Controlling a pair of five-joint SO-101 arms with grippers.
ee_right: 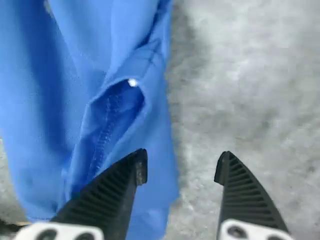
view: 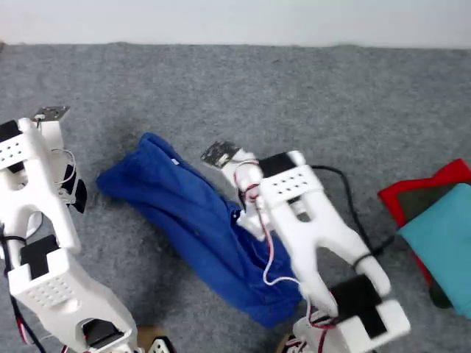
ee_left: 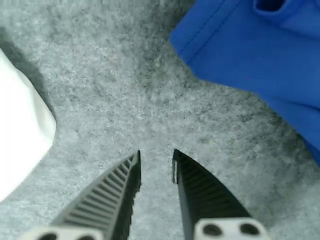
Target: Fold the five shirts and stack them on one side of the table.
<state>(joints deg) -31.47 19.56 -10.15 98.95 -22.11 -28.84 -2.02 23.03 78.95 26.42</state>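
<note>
Right gripper point(ee_right: 182, 167): fingers partly open, nothing between them. One finger point(ee_right: 117, 182) over the edge of the blue shirt point(ee_right: 75, 75), the other over bare grey table cover point(ee_right: 250, 75). Cannot tell whether the fingers touch the cloth.

Left gripper point(ee_left: 156, 155): fingers a narrow gap apart, holding nothing, above bare grey cover. Corner of the blue shirt point(ee_left: 260, 55) lies ahead of it, apart from the tips. White shape point(ee_left: 20, 135) at that view's edge, not identifiable.

High view: blue shirt point(view: 199, 220) unfolded, bunched into a long rumpled strip running on a slant from the far left toward the near middle of the table point(view: 294, 95). Right arm point(view: 309, 220) stands over the strip's near half; a black cable point(view: 352, 202) runs beside it. Left arm point(view: 37, 220) at the left edge, just beside the strip's far end, not over it.

Right edge of the table: red shirt point(view: 423, 193) with a teal shirt point(view: 445, 235) lying on top, something dark between them. This pile sits well apart from the blue shirt.
</note>
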